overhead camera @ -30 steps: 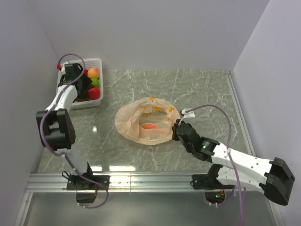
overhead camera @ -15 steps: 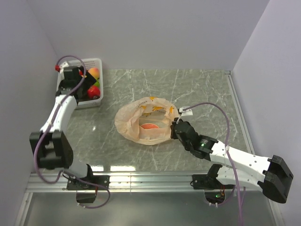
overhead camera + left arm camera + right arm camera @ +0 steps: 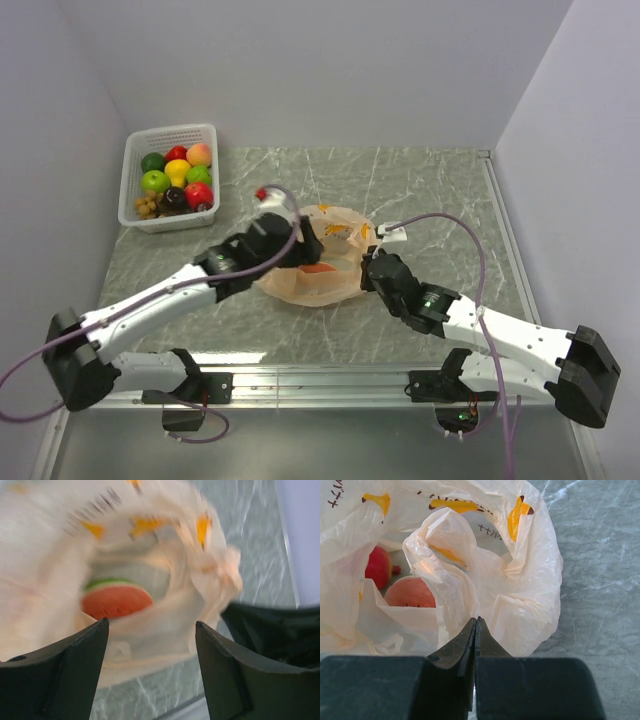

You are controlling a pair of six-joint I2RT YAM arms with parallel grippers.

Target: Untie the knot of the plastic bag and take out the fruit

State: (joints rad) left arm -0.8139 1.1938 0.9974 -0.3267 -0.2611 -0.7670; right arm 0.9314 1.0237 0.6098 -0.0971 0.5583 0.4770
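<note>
Back from basket at upper left to bag at centre — left gripper wide open and empty over the wedge inside, right gripper pinched shut on the bag's rim — likely lined up for the next pick.

Left arm, right arm: white shells, black joints. Mauve cable along each. Left end effector: black wedge fingers. Red cable fitting, possibly a connector.

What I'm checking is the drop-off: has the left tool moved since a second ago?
Yes. The left tool has swung rightward and down the top view, from the white basket to the plastic bag.
</note>
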